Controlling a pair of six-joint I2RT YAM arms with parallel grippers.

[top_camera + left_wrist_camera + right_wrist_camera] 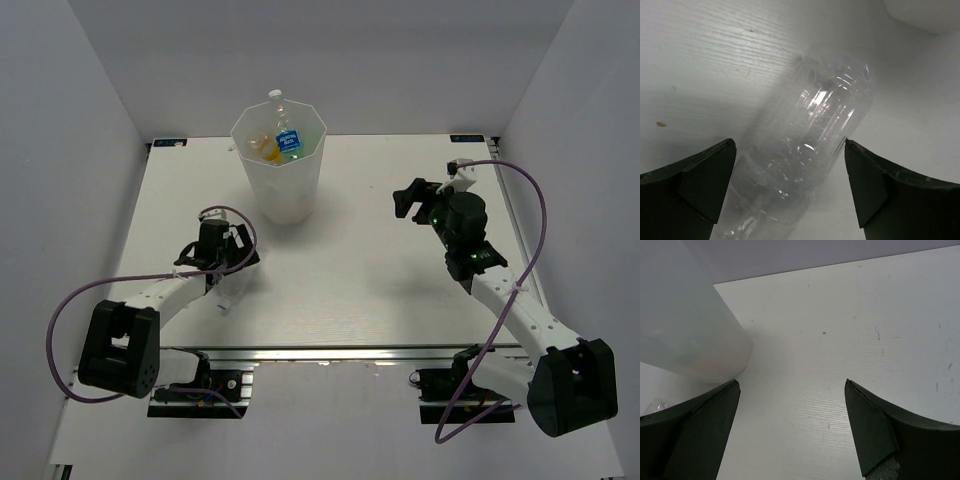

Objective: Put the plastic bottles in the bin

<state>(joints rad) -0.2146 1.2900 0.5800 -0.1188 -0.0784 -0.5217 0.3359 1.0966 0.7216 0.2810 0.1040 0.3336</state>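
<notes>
The white faceted bin point(280, 190) stands at the back middle of the table. It holds several bottles: a clear one with a blue label point(287, 134), an orange one point(268, 148) and a green one point(293, 155). One clear plastic bottle point(810, 140) lies on the table, faint in the top view point(227, 292). My left gripper point(790, 165) is open with its jaws on either side of this bottle; the right finger point(870, 185) touches its side. My right gripper point(408, 201) is open and empty above bare table, right of the bin point(685, 330).
White walls enclose the table on the left, back and right. Purple cables loop from both arms. The bin's base shows at the top right of the left wrist view point(925, 12). A bit of the clear bottle point(655, 404) shows at the left edge of the right wrist view.
</notes>
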